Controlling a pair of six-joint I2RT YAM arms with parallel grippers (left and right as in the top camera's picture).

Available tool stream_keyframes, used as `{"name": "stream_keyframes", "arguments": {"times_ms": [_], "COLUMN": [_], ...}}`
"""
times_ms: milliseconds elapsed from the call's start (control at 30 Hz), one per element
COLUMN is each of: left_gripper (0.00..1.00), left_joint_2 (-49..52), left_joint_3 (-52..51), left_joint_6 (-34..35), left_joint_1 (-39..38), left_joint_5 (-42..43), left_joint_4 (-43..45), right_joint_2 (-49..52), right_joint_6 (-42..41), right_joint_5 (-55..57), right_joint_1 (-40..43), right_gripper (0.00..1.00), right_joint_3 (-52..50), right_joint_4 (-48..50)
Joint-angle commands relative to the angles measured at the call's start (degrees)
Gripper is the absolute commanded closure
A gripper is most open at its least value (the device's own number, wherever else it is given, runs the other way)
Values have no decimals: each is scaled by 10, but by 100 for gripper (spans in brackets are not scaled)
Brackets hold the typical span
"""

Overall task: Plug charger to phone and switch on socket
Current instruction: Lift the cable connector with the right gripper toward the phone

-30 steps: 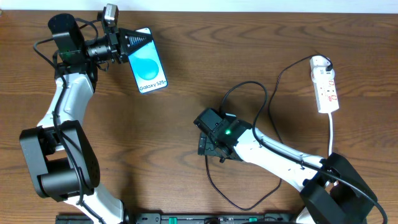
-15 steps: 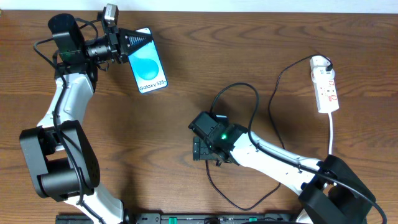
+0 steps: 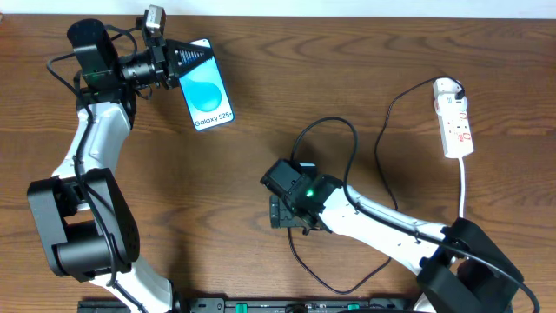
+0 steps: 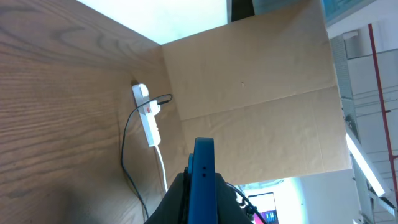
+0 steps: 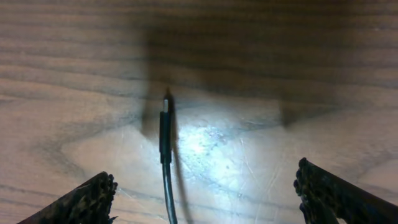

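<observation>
Overhead view: the left hand [image 3: 193, 57], in the upper left of the frame, is clenched on the top edge of the phone [image 3: 208, 87], whose blue screen faces the camera. The right hand [image 3: 287, 213] sits low over the worktop [image 3: 261, 69] just below the centre of the frame, released, its fingers spread wide and grasping nothing. The charger [image 3: 334, 119] runs from the socket [image 3: 455, 117], which lies at the right edge of the frame, and loops across the wood towards the right hand.

Left wrist view: the phone is seen edge-on between the two fingers, and the socket lies far off left of the centre of the frame.

Right wrist view: the plug tip [image 5: 165, 127] lies on the lit wood left of centre, between the two fingers [image 5: 81, 199] and touched by neither.
</observation>
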State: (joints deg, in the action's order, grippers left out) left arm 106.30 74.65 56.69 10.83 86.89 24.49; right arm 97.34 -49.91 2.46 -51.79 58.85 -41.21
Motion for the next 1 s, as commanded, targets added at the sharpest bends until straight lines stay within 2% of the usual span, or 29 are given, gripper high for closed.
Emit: {"name": "stream_keyframes", "arguments": {"times_ms": [0,233,633,967], "left_gripper": [93,93,93,93], "left_joint_2": [-17,-17,-17,-17], "left_joint_3": [6,6,6,6], "left_joint_6": [-8,-7,-8,-7], "left_joint_1": [2,2,2,2], "left_joint_5": [10,12,12,12], "left_joint_4": [5,5,5,5], "right_joint_2": [33,100,104,117], "right_joint_6": [18,18,3,-37], "right_joint_5": [26,45,-5,3], "right_joint_1": [-15,-26,-26,-26], "right_gripper": [7,8,6,8], "right_joint_3": [45,120,122,122], "right_joint_4": [-21,-85,-85,-95]}}
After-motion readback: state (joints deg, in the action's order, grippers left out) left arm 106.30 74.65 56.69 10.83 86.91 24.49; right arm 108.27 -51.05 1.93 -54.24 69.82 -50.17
